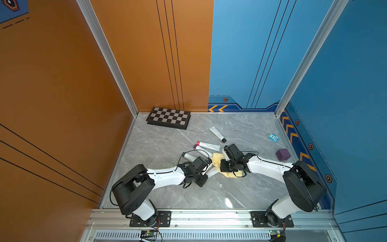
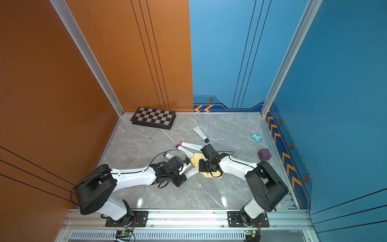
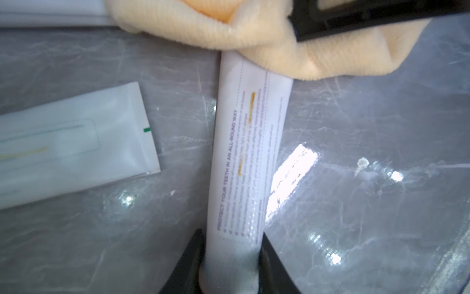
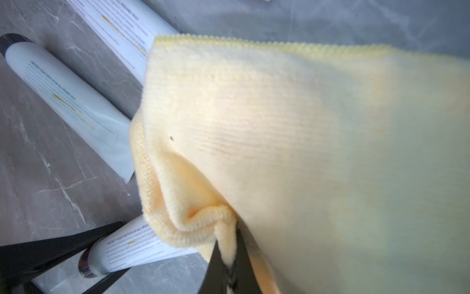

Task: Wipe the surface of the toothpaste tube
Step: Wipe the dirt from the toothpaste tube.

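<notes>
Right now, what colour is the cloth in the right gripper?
Pale yellow; the cloth shows best in the right wrist view.

Top views high, looking down, wrist views close, sharing cloth [image 3: 279,58]

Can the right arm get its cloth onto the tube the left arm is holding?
Probably yes. The yellow cloth, pinched in the right jaws, lies over the far end of the tube that the left jaws hold, and nothing covers the rest of it.
</notes>
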Robot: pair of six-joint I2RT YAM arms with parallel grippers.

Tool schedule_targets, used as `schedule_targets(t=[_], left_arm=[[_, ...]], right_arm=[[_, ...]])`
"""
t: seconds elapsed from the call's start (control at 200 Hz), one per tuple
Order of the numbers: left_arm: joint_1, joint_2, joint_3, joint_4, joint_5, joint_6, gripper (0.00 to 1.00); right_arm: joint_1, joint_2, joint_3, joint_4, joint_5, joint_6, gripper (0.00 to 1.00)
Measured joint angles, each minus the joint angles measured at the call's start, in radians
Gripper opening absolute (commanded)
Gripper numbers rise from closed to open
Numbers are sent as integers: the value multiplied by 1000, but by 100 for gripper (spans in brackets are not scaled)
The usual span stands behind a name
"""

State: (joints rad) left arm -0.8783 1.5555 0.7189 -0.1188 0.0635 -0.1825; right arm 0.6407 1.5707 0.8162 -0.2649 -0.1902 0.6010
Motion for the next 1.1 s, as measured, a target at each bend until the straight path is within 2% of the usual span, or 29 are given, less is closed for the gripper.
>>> schedule_targets(t=[0.25,0.751,0.951,1.101], left_arm=[[-3,1,2,-2,-1,0,29],[-7,3,6,-9,-10,-6,27],[-8,6,9,-8,-11,-14,26],[-14,19,16,10,-11,0,24]], right_arm=[[34,25,29,-3,-8,3,0],[73,109,62,156,-200,103,0],[39,120,63,154,-219,99,0],[-23,115,65,117,-187,73,0]])
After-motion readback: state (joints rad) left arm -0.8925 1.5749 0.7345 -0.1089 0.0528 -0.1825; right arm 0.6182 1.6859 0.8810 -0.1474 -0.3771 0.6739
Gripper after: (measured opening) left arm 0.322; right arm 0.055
